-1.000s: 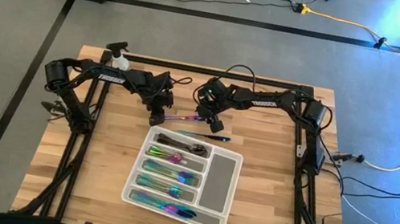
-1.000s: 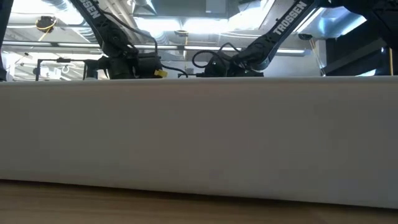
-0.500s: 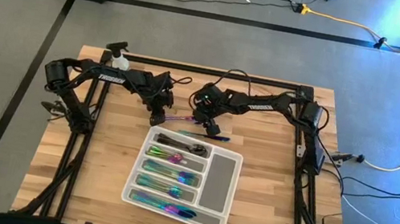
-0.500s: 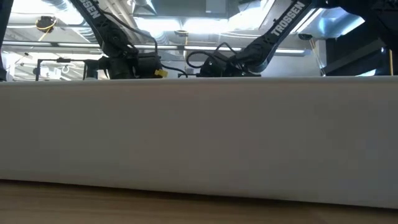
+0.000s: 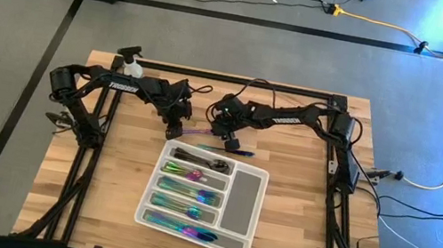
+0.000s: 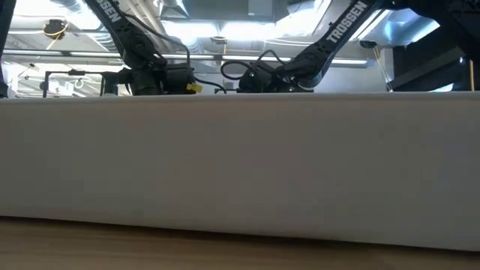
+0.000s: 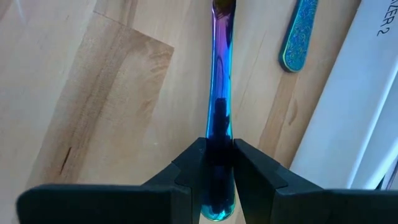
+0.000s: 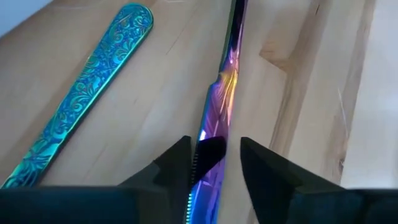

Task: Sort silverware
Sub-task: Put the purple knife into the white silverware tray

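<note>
While most of the silverware already lies sorted, the wooden surface (image 5: 275,232) carries the white-grey compartment tray (image 5: 248,192) near its middle, with both arms reaching in from the left and right sides. Five narrow compartments hold cutlery: four filled with iridescent pieces (image 5: 185,192), whose number I cannot count, and the farthest one with dark spoons (image 5: 198,157); the long side compartment looks bare.

Two pieces remain outside the tray, both just beyond its far edge.

1. An iridescent knife (image 7: 219,81), serrated along one edge in the right wrist view, spans the gap between the two arms. The left end effector (image 7: 217,163) pinches one end of it firmly. The right end effector (image 8: 214,163) straddles the other end, its fingers (image 8: 264,163) not quite touching the blade; a hand-over between arms appears to be in progress.
2. A teal, embossed handle (image 8: 87,87) lies flat on the wood beside the knife, near the tray wall, untouched; its working end is out of sight.

By my judgement the task is nearly complete: two pieces left.

A spray bottle (image 5: 131,60) stands at the far left corner.
</note>
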Controlling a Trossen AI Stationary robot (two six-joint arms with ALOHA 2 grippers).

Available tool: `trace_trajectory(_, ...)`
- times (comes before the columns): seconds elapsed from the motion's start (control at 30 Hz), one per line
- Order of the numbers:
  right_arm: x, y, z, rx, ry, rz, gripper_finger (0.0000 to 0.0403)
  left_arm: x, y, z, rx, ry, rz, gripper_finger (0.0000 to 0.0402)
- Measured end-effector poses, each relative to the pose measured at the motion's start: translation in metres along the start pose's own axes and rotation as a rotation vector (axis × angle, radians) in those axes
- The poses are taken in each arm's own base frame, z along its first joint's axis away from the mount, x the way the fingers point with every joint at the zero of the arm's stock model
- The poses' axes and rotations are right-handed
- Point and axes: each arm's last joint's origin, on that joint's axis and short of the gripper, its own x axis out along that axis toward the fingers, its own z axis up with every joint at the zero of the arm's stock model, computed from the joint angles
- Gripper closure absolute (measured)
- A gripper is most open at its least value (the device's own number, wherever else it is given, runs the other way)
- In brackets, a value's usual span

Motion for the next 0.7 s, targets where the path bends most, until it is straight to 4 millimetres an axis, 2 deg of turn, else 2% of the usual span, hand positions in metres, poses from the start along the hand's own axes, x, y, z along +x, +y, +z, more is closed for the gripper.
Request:
trace_trajectory(0.3, 0.0001, -0.0001, -0.0011, 0.003, 0.018, -0.005, 0.0392, -0.0001, -0.0004, 0.0002, 0.001, -0.003, -0.013, 0.0340)
trace_trajectory(0.7, -0.0001, -0.0007, -0.0020, 0.006, 0.032, -0.015, 0.0402, -0.0001, -0.0005, 0.0008, 0.021, -0.010, -0.015, 0.0340)
